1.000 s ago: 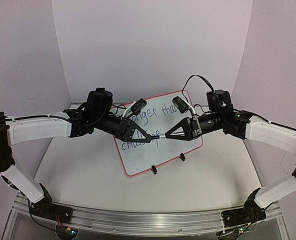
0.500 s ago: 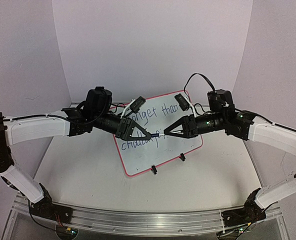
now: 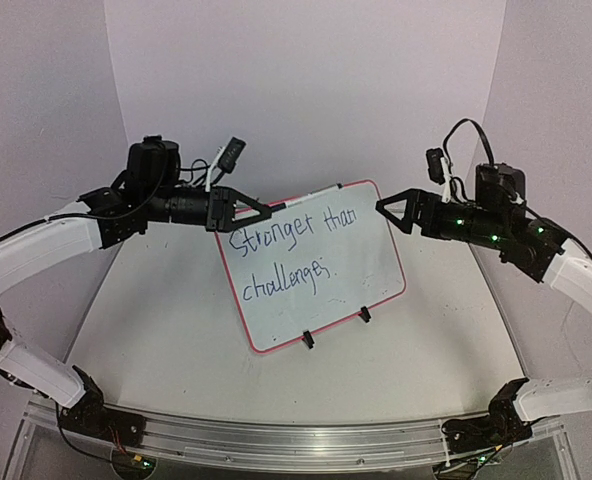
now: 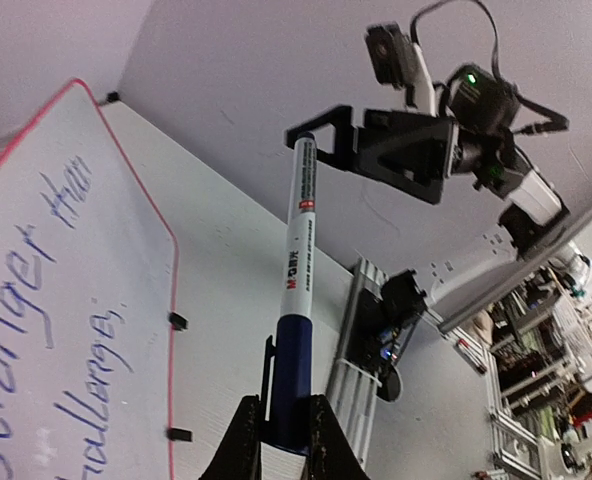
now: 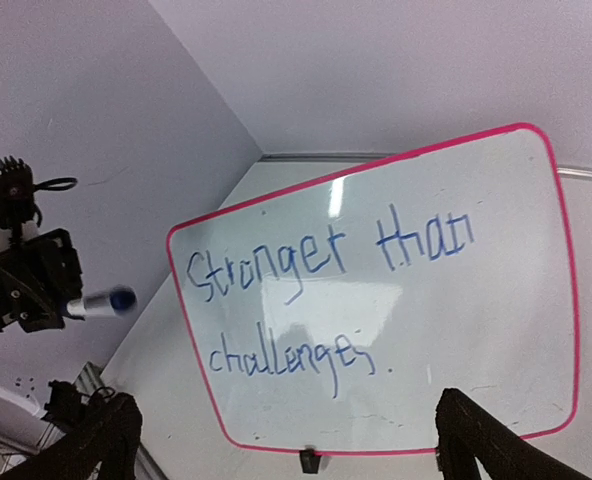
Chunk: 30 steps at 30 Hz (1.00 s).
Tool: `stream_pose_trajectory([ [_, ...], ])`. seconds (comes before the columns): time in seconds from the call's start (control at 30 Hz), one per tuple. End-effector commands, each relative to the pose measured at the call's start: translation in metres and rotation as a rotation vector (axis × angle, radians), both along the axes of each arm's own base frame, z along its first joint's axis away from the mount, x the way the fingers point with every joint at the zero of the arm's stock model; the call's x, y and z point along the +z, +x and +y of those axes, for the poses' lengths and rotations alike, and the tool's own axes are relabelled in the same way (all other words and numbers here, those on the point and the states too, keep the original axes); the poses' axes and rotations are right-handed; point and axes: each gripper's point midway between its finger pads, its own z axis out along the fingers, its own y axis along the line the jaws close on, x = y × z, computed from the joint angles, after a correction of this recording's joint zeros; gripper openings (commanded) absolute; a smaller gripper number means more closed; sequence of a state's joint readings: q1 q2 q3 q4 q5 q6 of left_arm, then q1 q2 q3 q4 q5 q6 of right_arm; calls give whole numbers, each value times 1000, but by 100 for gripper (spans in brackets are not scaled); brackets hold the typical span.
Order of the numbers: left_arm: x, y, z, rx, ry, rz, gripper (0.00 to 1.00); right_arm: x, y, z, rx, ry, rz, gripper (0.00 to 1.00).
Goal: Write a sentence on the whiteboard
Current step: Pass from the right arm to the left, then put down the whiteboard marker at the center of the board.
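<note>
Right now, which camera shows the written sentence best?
Right wrist: the sentence fills the frame, both lines whole and unobstructed on the whiteboard. Top external shows it whole but small; left wrist sees it sideways, cut off at the edge.

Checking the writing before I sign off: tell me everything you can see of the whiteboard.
The whiteboard is a glossy white rectangle with rounded corners and a thin red-pink rim. It rests on the table, turned askew, with two small black clip feet on its near edge. A blue handwritten sentence in two lines reads "Stronger than challenges" with a dot after it; the lower part is blank. Only the table touches it.
</note>
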State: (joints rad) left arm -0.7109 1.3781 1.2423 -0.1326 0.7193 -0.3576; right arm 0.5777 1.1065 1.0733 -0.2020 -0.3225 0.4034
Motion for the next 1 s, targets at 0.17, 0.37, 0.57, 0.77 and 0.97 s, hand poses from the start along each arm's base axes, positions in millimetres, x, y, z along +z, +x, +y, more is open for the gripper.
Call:
stream_pose_trajectory([
  [0.17, 53, 107, 164, 676, 0, -117, 0, -17, 58, -92, -387, -204, -10, 98],
  [0.37, -10, 116, 240, 1044, 146, 26, 0, -37, 69, -149, -564, -257, 25, 98],
  [0.57, -118, 100, 262, 1151, 287, 239, 0, -67, 77, -198, -754, -370, 55, 98],
  [0.77, -195, 87, 262, 1128, 401, 370, 0, -78, 72, -205, -782, -399, 44, 98],
  [0.97, -239, 82, 257, 1093, 443, 457, 0, -81, 65, -206, -776, -390, 39, 98],
])
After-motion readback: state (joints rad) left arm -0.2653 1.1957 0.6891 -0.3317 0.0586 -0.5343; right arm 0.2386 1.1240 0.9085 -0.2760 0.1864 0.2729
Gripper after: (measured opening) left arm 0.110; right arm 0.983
